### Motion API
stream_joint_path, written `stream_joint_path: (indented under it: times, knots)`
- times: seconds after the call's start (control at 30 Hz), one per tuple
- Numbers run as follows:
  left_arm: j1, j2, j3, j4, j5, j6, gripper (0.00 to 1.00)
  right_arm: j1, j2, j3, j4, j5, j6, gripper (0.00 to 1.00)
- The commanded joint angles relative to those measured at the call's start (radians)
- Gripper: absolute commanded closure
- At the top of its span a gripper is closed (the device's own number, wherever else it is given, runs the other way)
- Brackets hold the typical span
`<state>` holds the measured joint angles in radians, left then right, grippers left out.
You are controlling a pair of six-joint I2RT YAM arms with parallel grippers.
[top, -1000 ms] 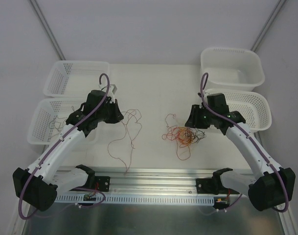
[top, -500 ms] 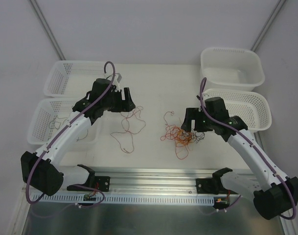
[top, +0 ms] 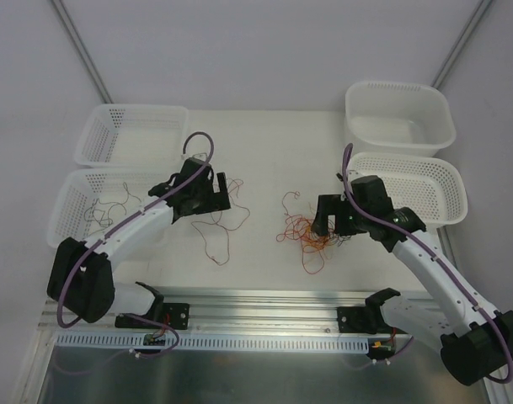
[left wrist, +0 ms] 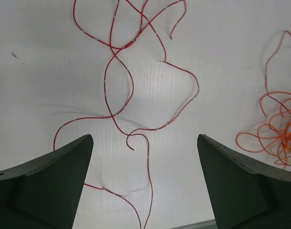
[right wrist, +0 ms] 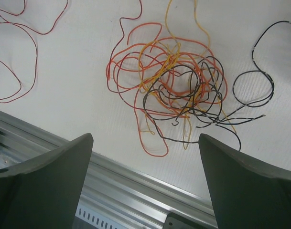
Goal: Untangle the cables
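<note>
The cables show as a tangle [top: 311, 231] of orange, red, black and pale yellow wires at the table's middle right. The same tangle [right wrist: 176, 90] lies spread below the right wrist camera. One loose red cable [top: 218, 227] lies apart to the left, curling flat on the table [left wrist: 131, 90]. My left gripper [top: 226, 190] hovers over that red cable's upper end, open [left wrist: 144, 139], with nothing between its fingers. My right gripper [top: 322, 220] stands at the tangle's right edge, open wide [right wrist: 145, 138] and empty. A single black cable [right wrist: 260, 81] trails off the tangle.
Two white mesh baskets stand at the left; the near one [top: 66, 210] holds a few thin wires, the far one [top: 113, 126] looks empty. At the right are a white tub [top: 399, 109] and a mesh basket [top: 446, 181]. An aluminium rail [top: 264, 303] runs along the near edge.
My left gripper opened and let go of the red cable, which settled on the table, and the arm came down. My right gripper opened wider and shifted toward the near edge over the tangle.
</note>
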<state>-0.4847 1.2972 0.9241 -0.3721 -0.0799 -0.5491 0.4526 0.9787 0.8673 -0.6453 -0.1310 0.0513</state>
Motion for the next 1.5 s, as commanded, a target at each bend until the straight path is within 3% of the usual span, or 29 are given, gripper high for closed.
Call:
stream_joint_path:
  times: [0.0, 0.2, 0.33, 0.5, 0.63, 0.9, 1.23, 1.47]
  knots:
    - [-0.009, 0.085, 0.027, 0.05, -0.124, -0.012, 0.1, 0.015, -0.041, -0.007, 0.004, 0.007, 0.004, 0.03]
    - [-0.008, 0.289, 0.091, 0.078, -0.149, 0.014, 0.27, 0.018, -0.078, -0.022, -0.027, 0.037, -0.013, 0.03]
    - [-0.009, 0.391, 0.131, 0.09, -0.127, 0.005, 0.5, 0.02, -0.1, -0.034, -0.04, 0.031, -0.031, 0.03]
    - [-0.012, 0.476, 0.151, 0.101, -0.113, -0.005, 0.51, 0.02, -0.103, -0.051, -0.04, 0.042, -0.041, 0.03]
    - [-0.012, 0.513, 0.145, 0.101, -0.126, -0.023, 0.61, 0.02, -0.103, -0.051, -0.04, 0.041, -0.041, 0.03]
    - [-0.014, 0.43, 0.124, 0.101, -0.133, 0.001, 1.0, 0.02, -0.12, -0.054, -0.043, 0.041, -0.045, 0.03]
    - [-0.049, 0.202, 0.07, 0.099, -0.023, -0.003, 1.0, 0.032, -0.098, -0.028, 0.097, -0.13, -0.009, 0.02]
    - [-0.081, 0.108, 0.055, 0.096, 0.049, -0.04, 1.0, 0.104, 0.006, -0.057, 0.361, -0.222, 0.106, 0.01]
